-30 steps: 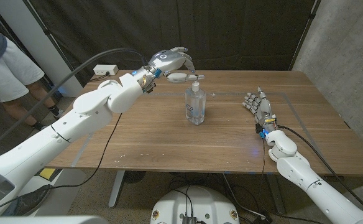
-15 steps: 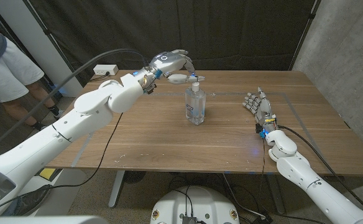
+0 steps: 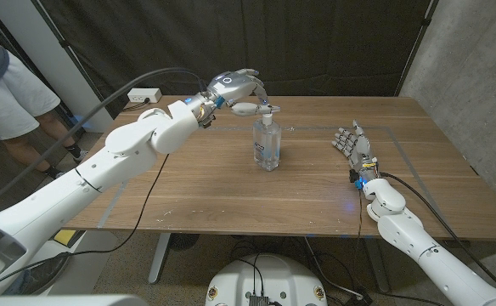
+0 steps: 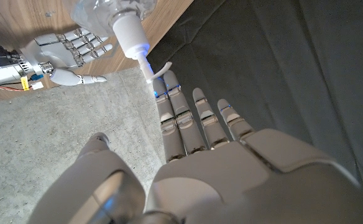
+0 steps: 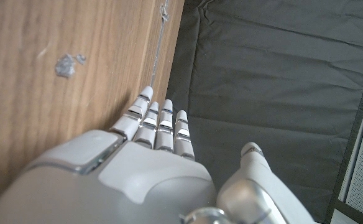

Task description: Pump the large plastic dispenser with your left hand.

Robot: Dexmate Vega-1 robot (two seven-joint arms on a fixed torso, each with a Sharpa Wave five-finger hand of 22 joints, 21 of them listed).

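While I hold my left hand [image 3: 238, 90] above the pump, the dispenser [image 3: 267, 146] stands upright near the middle of the bench [image 3: 231, 183], long axis vertical. Its white pump head is at the top, and from the head view the thin nozzle reaches toward the far side of the bench, slightly to my right. In the left wrist view the white collar and narrow stem of the dispenser [image 4: 127, 25] sit just beyond my fingertips [image 4: 169, 84]. The fingers lie side by side and extended with the thumb set apart, and nothing is gripped. I cannot tell whether a fingertip touches the nozzle or is only just beside it.

My right hand [image 3: 354, 146] is well apart from the bottle, toward the right side of the bench. It is held level with its fingers pointing forward and slightly spread, holding nothing. The right wrist view shows the same hand [image 5: 150, 149] with fingers straight and close together beside the wood.

The bench is wood-grain brown, smooth, with a faint pale outline marked on it. A black curtain [image 3: 316, 42] hangs behind, a grey concrete wall [image 3: 477, 76] rises on the right, and a white power strip [image 3: 143, 96] lies at the far left corner. A person [image 3: 2, 85] in light shorts stands at the left edge.

The bottle is clear plastic with rounded shoulders and a printed label; my hands are glossy white shells with grey segmented fingers.
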